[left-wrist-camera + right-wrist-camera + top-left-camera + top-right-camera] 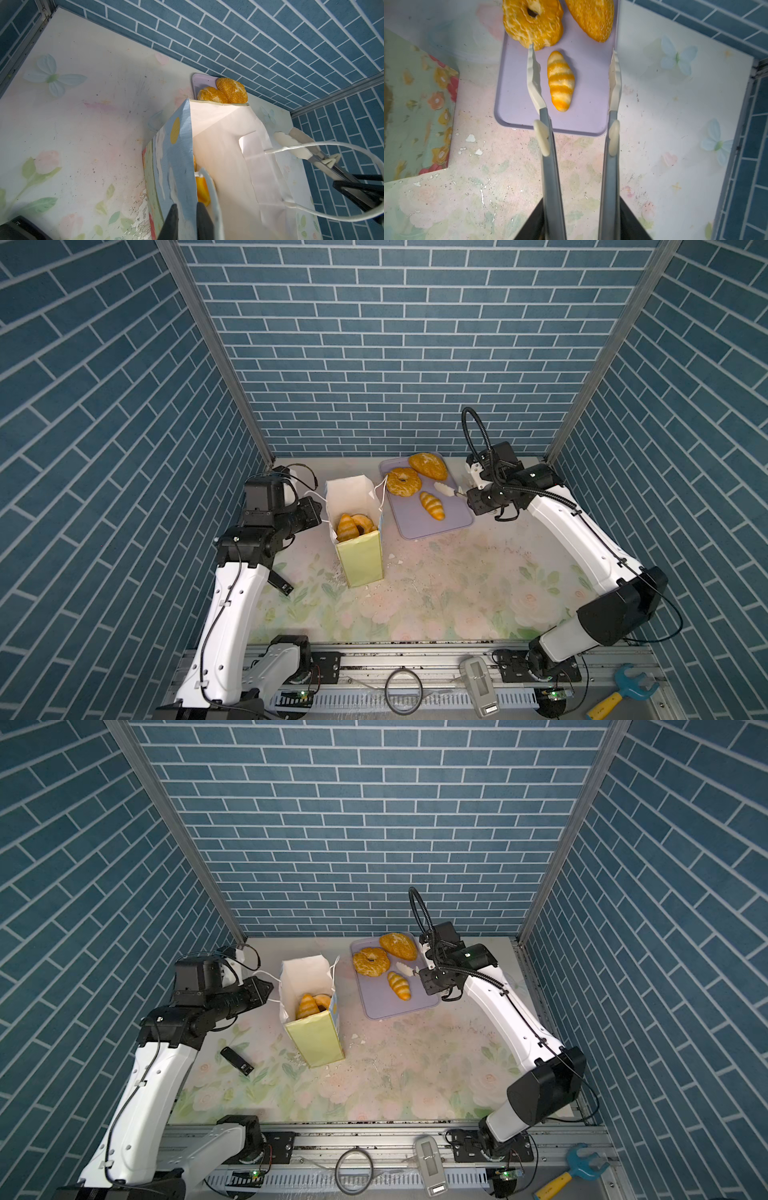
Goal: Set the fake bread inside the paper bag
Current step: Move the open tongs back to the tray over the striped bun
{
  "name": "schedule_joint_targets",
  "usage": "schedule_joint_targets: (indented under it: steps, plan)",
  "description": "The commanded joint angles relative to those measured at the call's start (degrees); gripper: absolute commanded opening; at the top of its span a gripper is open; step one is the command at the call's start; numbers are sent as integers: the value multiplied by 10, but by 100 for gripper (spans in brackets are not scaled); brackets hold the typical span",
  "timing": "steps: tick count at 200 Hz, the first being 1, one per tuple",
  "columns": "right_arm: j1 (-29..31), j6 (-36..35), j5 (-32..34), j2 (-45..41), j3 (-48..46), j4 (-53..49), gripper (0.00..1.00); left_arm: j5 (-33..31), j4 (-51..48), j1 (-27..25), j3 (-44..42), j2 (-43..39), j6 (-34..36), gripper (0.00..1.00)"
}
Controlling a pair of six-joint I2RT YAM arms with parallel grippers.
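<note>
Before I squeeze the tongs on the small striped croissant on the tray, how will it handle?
The croissant looks smooth and tapered, so it may slip endwise from the tongs. Rounded, lying loose on the flat tray, it could roll if nudged.

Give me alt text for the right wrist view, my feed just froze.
Open tongs frame a striped croissant on the lavender tray, a tip to each side, neither touching it. A ring bun and a loaf lie beyond it on the tray; the bag stands at the picture's edge.
</note>
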Motion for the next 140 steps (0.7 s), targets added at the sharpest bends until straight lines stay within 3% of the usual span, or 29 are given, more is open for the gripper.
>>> schedule_joint_targets:
  steps: [1,90,140]
  plan:
    - [-15,22,-34,24,-2,61,49,-8,-12,-2,17,4,4,19]
    - [-18,-7,-36,170,64,50,49,-15,-24,-2,44,25,16,19]
    - [-7,1,-62,205,79,52,49,-15,-23,-2,36,19,13,19]
